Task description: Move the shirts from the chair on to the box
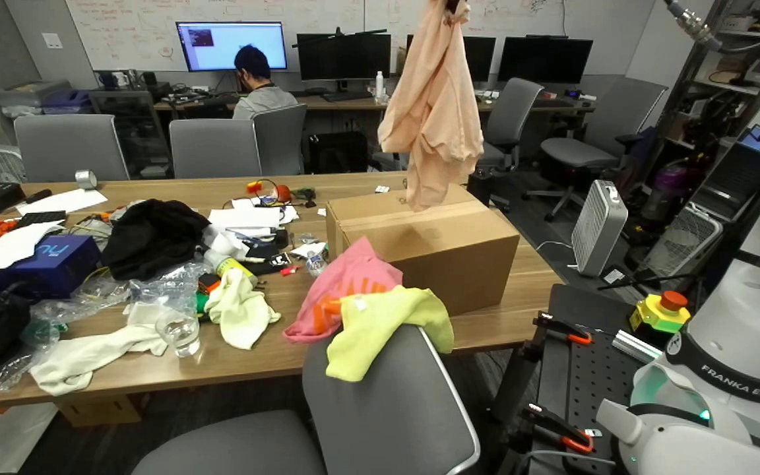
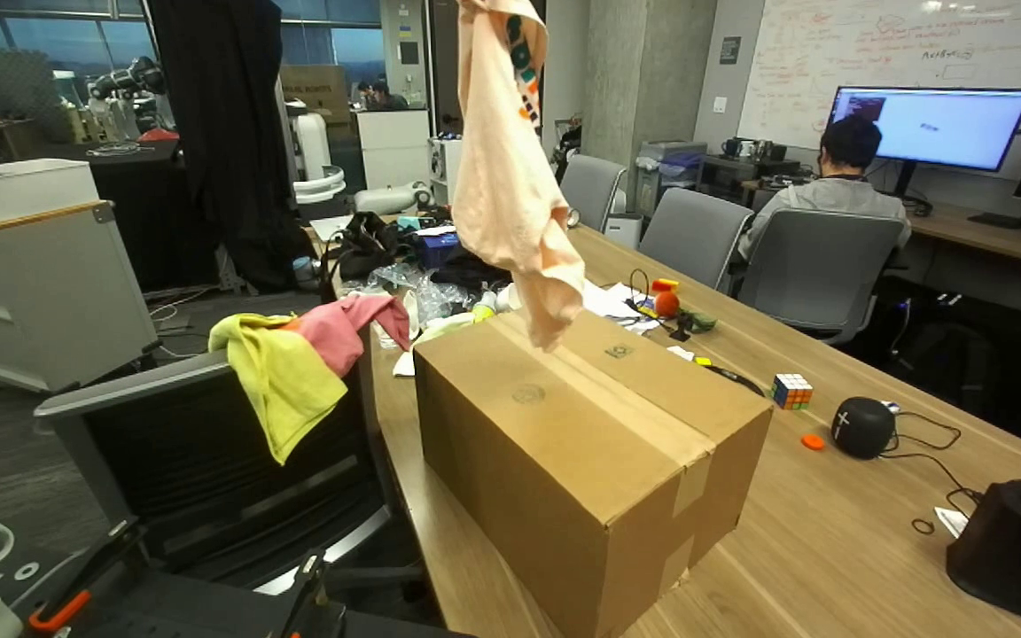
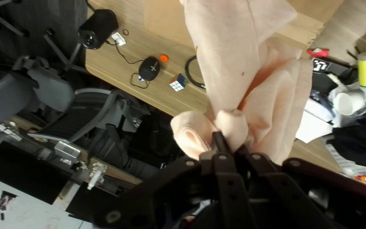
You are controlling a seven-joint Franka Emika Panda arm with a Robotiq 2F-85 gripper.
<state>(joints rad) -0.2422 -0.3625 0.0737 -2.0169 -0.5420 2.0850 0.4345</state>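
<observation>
A peach shirt (image 1: 434, 125) hangs from my gripper above the closed cardboard box (image 1: 459, 264). The shirt also shows in an exterior view (image 2: 510, 186), its low end over the box (image 2: 510, 452) top; I cannot tell whether it touches. In the wrist view my gripper (image 3: 230, 142) is shut on a bunched part of the shirt (image 3: 227, 54). Only the fingertips show at the top edge of an exterior view (image 1: 452, 5). A yellow shirt (image 1: 380, 323) and a pink shirt (image 1: 360, 274) lie draped over the backrest of the grey chair (image 1: 393, 409), beside the box.
The box stands on a wooden table (image 1: 525, 297). Clutter lies left of it: a glass (image 1: 179, 333), pale cloths (image 1: 238, 310), a black cloth (image 1: 156, 237) and a blue box (image 1: 57, 264). A speaker (image 2: 863, 427) and Rubik's cube (image 2: 791, 391) lie beside the box. A person (image 1: 258, 82) sits behind.
</observation>
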